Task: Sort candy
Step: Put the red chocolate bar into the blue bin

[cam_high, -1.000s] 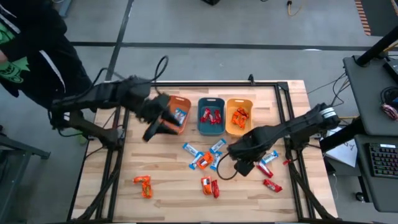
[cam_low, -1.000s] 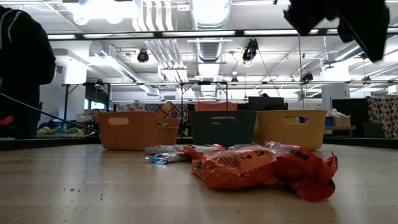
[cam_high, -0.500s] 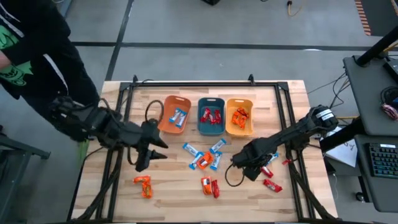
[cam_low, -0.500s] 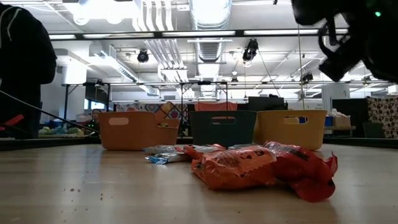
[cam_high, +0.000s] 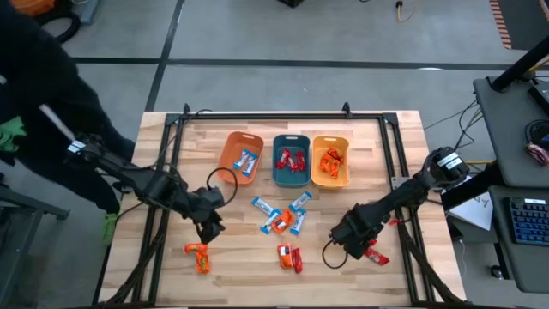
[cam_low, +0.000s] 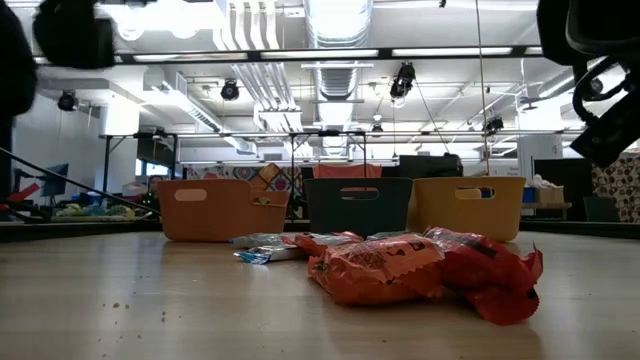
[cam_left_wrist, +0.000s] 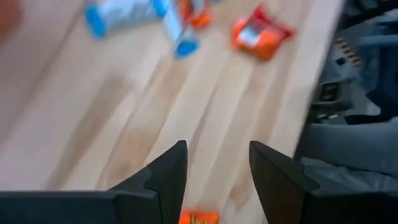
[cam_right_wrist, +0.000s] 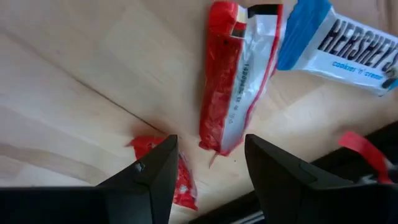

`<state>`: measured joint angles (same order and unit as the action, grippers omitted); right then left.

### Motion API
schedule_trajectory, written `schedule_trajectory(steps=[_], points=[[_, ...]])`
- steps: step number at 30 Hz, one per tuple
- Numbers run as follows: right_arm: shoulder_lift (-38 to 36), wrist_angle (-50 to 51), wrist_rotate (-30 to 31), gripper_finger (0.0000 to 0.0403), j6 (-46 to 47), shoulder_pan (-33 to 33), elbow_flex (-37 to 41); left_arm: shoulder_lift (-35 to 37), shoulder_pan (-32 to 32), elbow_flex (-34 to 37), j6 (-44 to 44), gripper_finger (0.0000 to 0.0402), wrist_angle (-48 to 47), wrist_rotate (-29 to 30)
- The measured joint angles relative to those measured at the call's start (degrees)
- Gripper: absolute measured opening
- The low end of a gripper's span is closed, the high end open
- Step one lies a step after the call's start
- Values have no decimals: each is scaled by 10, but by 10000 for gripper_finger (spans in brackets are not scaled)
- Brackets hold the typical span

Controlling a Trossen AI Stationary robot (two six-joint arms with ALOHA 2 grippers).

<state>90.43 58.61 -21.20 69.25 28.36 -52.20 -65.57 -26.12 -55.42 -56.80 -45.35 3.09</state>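
Candy lies loose on the wooden table: a blue-and-white and orange cluster (cam_high: 281, 216) in the middle, an orange and red pair (cam_high: 290, 257) nearer the front, and two orange candies (cam_high: 197, 256) at the near left. My left gripper (cam_high: 210, 228) hangs open just above and beyond those orange candies (cam_left_wrist: 199, 218). My right gripper (cam_high: 347, 238) is open low over the near right. There the end of a red candy (cam_right_wrist: 231, 87) lies between its fingertips, untouched, with a second red candy (cam_right_wrist: 174, 177) and a blue-and-white bar (cam_right_wrist: 339, 43) beside it.
Three bins stand in a row at the far middle: orange (cam_high: 240, 157), teal (cam_high: 292, 160) and yellow-orange (cam_high: 330, 160), each with candy inside. A black frame (cam_high: 395, 172) runs along the table's sides. A person in dark clothes (cam_high: 43, 103) stands at the far left.
My left gripper has swung from over the orange bin toward the table's near left and sunk, and now hangs above the two orange candies. My right gripper has gone down and toward the near right edge, onto the red candies. No candy has moved.
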Motion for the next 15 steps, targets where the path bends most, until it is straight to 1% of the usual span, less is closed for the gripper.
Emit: schedule_trajectory(steps=[4,7,9,15], points=[[0,-15,3,175,17,4,2,-15,-12,29,-92,155,-30,-13],[0,-27,17,165,18,4,4,-31,-14,30,-133,155,-71,-13],[3,-35,25,154,19,4,8,-39,-15,29,-138,155,-91,-12],[12,-49,26,112,15,4,24,-60,-15,29,-127,155,-97,-10]])
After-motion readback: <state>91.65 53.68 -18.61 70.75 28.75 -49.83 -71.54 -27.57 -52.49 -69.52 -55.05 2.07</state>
